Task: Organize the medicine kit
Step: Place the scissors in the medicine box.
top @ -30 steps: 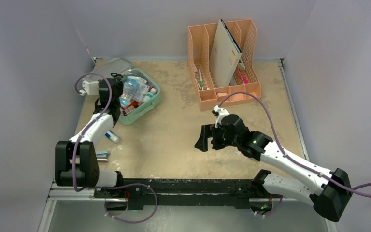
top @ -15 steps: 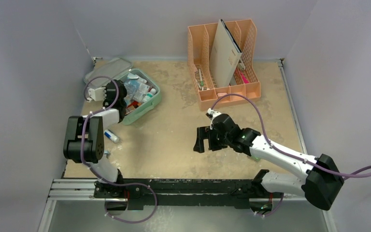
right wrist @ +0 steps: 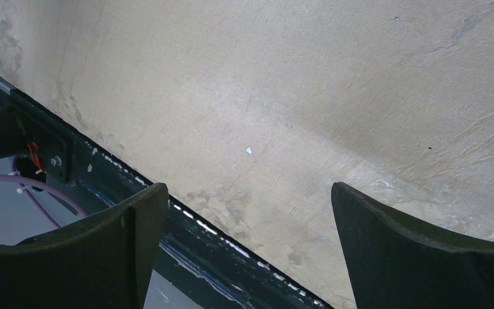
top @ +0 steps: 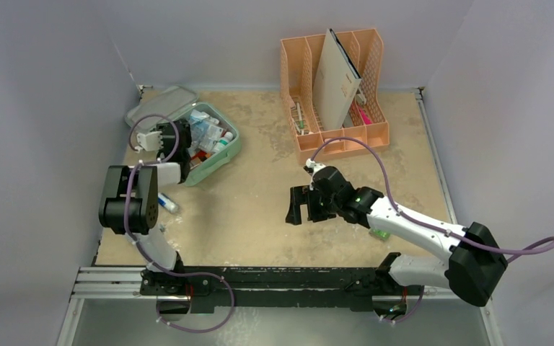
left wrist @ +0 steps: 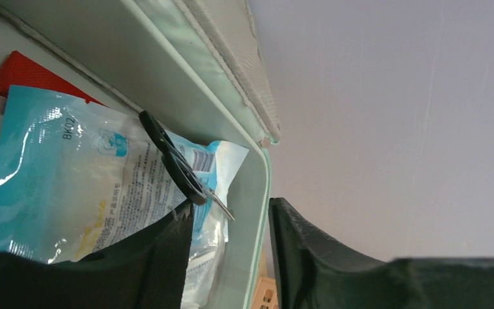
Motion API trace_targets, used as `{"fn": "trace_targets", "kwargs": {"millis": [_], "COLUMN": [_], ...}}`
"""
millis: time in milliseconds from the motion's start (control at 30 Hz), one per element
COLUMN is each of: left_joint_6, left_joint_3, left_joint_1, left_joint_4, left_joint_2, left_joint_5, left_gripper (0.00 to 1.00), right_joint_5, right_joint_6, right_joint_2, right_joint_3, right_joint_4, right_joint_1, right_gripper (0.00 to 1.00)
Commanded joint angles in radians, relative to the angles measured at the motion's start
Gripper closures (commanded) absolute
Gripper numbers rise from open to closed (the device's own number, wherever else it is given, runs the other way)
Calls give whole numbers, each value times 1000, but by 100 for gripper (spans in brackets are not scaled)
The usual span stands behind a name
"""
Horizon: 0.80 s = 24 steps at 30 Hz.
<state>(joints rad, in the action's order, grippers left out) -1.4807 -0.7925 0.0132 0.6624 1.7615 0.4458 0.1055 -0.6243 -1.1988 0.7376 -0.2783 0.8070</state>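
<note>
Currently the left hand [top: 181,142] sits at the left edge of the medicine kit [top: 215,169], its fingers [left wrist: 161,257] spread astride the kit's wall and pinching nothing, just beside black scissors [left wrist: 179,168] that lie on a blue packet [left wrist: 71,180] inside. The kit stands lid-open at the far left of the surface [top: 260,223], crammed with packets. Well to the kit's right, the right hand [top: 297,205] hangs spread and empty above bare surface.
</note>
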Motion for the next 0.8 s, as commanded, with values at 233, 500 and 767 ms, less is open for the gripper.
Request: {"fn": "trace_targets", "kwargs": {"millis": [233, 500, 767], "left_joint_6": [19, 404, 833], "left_joint_3": [-84, -181, -371], "left_joint_1": [-7, -8, -7], "left_joint_4": [-400, -553, -853], "left_joint_2": [-244, -329, -391], "left_joint_5": [-44, -256, -693], "left_gripper": [45, 41, 23], "right_joint_5": [-61, -165, -538], "right_joint_6": [-45, -167, -416], "right_joint_2": [61, 135, 218], "right_joint_3": [68, 64, 129], "right_joint_4": [-60, -143, -476], "right_joint_1": [3, 3, 3], "right_gripper": [1, 1, 1]}}
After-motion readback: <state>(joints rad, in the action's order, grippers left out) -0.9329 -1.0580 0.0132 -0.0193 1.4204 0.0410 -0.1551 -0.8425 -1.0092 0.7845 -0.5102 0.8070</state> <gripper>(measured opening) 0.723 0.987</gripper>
